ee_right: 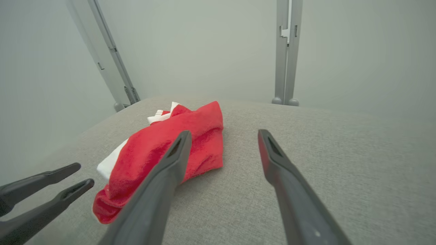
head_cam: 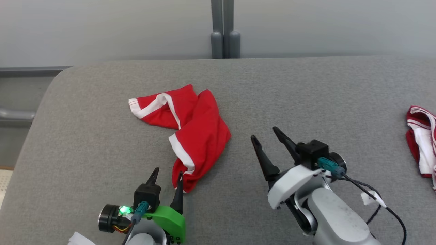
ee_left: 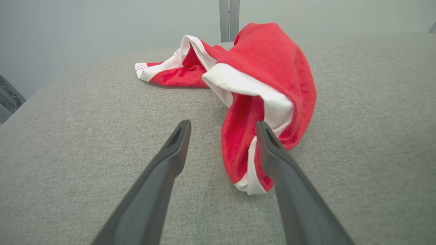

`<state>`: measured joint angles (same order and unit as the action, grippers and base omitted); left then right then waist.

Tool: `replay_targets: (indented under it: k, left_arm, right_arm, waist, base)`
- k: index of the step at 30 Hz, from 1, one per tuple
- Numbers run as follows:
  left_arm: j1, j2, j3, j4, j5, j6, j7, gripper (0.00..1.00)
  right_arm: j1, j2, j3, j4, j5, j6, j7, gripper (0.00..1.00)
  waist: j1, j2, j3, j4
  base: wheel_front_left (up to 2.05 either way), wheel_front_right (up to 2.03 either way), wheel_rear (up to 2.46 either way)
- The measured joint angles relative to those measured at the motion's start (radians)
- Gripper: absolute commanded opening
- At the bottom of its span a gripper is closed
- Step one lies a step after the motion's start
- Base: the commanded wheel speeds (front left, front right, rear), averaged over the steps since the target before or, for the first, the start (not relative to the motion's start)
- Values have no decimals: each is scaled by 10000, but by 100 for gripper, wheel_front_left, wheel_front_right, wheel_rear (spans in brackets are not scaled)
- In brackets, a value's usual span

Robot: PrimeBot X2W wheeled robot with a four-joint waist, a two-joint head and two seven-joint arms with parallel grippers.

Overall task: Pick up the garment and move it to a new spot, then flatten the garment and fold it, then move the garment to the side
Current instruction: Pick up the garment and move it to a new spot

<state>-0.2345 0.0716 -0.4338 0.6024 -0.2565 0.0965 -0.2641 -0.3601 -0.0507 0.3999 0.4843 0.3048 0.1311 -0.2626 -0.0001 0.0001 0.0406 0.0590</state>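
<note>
Where the red shorts (head_cam: 199, 132) lie: on the grey table (head_cam: 85, 143), left of its middle in the head view, crumpled and unfolded; one leg, with a white hem and side stripe, points to the far left; the other runs toward the robot and ends in a white hem just beside the left gripper (head_cam: 168, 172)
State of the left gripper: jaws spread, holding nothing; in its own wrist view (ee_left: 223, 124) the near end of the red shorts (ee_left: 272, 68) droops onto the table between the fingers and partly behind one of them; whether cloth and finger touch I cannot tell; a green bracket (head_cam: 168, 221) and a lit green lamp (head_cam: 124, 209) sit at the wrist
State of the right gripper (head_cam: 264, 132): jaws wide apart, empty, over bare table just right of the shorts; in its wrist view (ee_right: 224, 132) the shorts (ee_right: 207, 136) lie to the left, partly behind one finger, and the left gripper (ee_right: 83, 174) shows at the lower left
Second garment (head_cam: 420, 143): dark red and white cloth, bunched at the right edge of the head view, well apart from the shorts
Surface: grey woven fabric; rounded corner at the far left
Room: pale grey wall (head_cam: 102, 30) behind the table; a grey double post (head_cam: 223, 30) upright at the far edge; a grey rail (head_cam: 13, 114) to the left
</note>
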Motion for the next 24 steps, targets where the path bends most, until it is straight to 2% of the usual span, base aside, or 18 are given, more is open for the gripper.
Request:
replay_targets:
  k: [4,14,18,20,24]
  left_arm:
    - [121,-119,134,-389,132,-90,0,100]
    - [193,-203,-58,-750,-50,-178,0,100]
    - [191,-201,-263,-869,-336,-67,0,100]
    - [190,-205,-370,-934,-437,8,0,100]
    - [178,-205,-508,-978,-629,100,0,100]
  right_arm:
    - [-1414,-19,1124,1106,-12,0,221,100]
    - [-4158,-593,2063,3791,479,-6,1035,100]
    - [-4584,-493,3080,3929,1018,-4,1248,100]
    - [-4732,-495,3929,3753,1476,-4,1515,100]
    - [-5118,-838,5283,3609,2144,2,2232,100]
  waist:
    - [0,0,187,606]
    - [0,0,688,2293]
    - [0,0,943,2825]
    - [0,0,1111,3051]
    - [0,0,1414,3360]
  base:
    - [0,0,0]
    - [0,0,0]
    - [0,0,0]
    - [0,0,0]
    - [0,0,0]
